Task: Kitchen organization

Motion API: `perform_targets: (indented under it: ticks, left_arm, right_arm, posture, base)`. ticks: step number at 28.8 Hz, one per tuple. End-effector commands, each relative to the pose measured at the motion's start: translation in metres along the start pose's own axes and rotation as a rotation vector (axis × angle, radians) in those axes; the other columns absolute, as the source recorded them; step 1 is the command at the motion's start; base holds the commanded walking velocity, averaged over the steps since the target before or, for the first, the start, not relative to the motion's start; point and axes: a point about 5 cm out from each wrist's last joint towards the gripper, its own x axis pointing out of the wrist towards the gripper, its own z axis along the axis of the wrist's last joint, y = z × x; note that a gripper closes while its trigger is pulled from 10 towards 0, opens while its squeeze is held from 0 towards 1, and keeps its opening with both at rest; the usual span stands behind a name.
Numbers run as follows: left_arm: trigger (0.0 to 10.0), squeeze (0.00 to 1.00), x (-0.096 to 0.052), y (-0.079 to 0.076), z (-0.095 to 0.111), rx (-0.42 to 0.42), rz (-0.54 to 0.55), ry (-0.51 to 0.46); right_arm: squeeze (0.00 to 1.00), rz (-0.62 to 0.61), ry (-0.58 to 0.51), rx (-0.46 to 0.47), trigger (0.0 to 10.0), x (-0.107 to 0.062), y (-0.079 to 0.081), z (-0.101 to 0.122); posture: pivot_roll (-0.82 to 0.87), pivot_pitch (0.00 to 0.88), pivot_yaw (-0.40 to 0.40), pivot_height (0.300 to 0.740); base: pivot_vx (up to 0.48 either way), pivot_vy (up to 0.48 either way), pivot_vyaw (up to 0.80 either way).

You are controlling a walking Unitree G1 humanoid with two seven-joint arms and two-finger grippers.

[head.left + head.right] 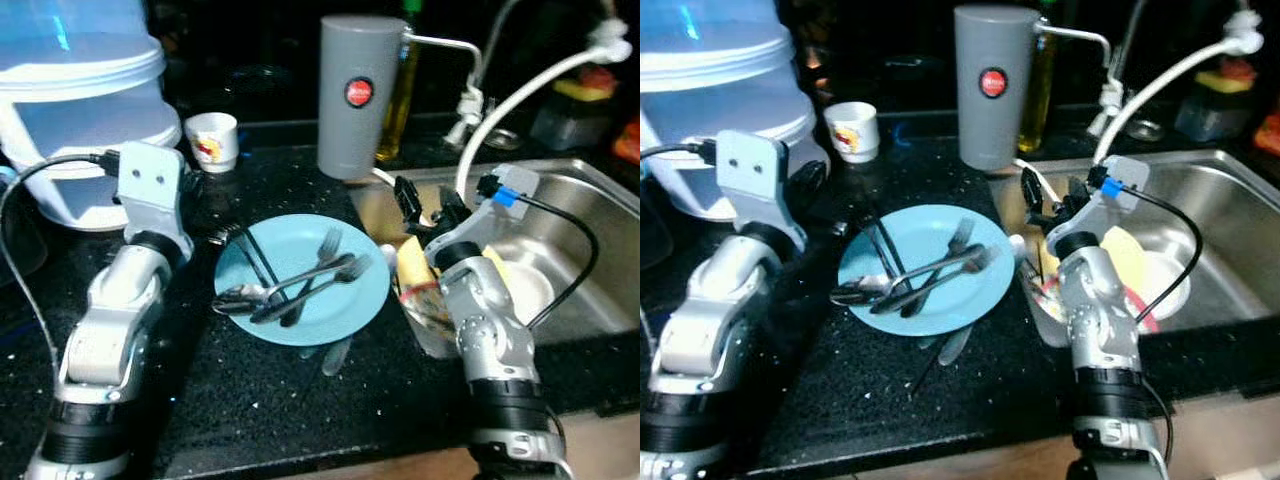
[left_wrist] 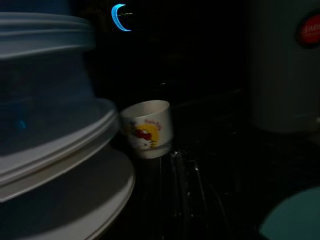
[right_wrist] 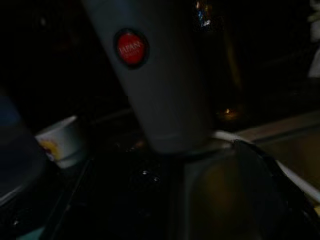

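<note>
The cutlery lies lengthwise across the blue plate between both arms, nearer the left gripper than the right one, whose fingers' spread I cannot tell.

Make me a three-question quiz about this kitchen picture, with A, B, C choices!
1. Where is the plate?
A. in the sink
B. on the black counter
C. on the floor

2. What colour is the plate?
A. red
B. light blue
C. black

3. How does the small cup stand?
A. upright
B. upside down
C. on its side

Answers:
1 B, it lies on the counter left of the sink.
2 B, light blue under the cutlery.
3 A, its open mouth faces up.
</note>
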Motion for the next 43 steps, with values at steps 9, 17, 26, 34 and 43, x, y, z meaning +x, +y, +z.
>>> perform_targets:
  ticks: [9, 17, 26, 34, 43]
  left_arm:
    - [10.0, 0.0, -0.0024, -0.0104, -0.0038, -0.048, -0.01, 0.025]
    - [10.0, 0.0, -0.002, -0.011, -0.0023, -0.106, 0.024, 0.023]
    - [10.0, 0.0, -0.003, -0.0119, -0.001, -0.1, 0.026, 0.024]
    - [10.0, 0.0, -0.0035, -0.0116, -0.0005, -0.091, 0.028, 0.027]
    - [10.0, 0.0, -0.0044, -0.0109, -0.0003, -0.092, 0.034, 0.031]
  right_arm:
    - [0.0, -0.019, 0.014, 0.004, 10.0, -0.0023, -0.0059, -0.0016]
    - [0.0, 0.001, 0.023, 0.007, 10.0, -0.0004, -0.003, -0.0019]
    - [0.0, 0.011, 0.034, 0.006, 10.0, 0.0005, -0.0015, -0.0031]
    - [0.0, 0.012, 0.041, 0.004, 10.0, 0.0003, -0.0017, -0.0038]
    - [0.0, 0.014, 0.048, 0.0, 10.0, 0.0, -0.0017, -0.0046]
  posture:
    - [0.07, 0.099, 0.008, 0.74]
    - [0.07, 0.091, 0.003, 0.74]
    - [0.07, 0.092, 0.001, 0.74]
    - [0.07, 0.096, 0.001, 0.74]
    - [0.07, 0.102, 0.0, 0.74]
  base:
    - [0.0, 0.0, 0.0]
    - [0.0, 0.0, 0.0]
    - [0.0, 0.0, 0.0]
    - [0.0, -0.062, 0.0]
    - [0.0, 0.0, 0.0]
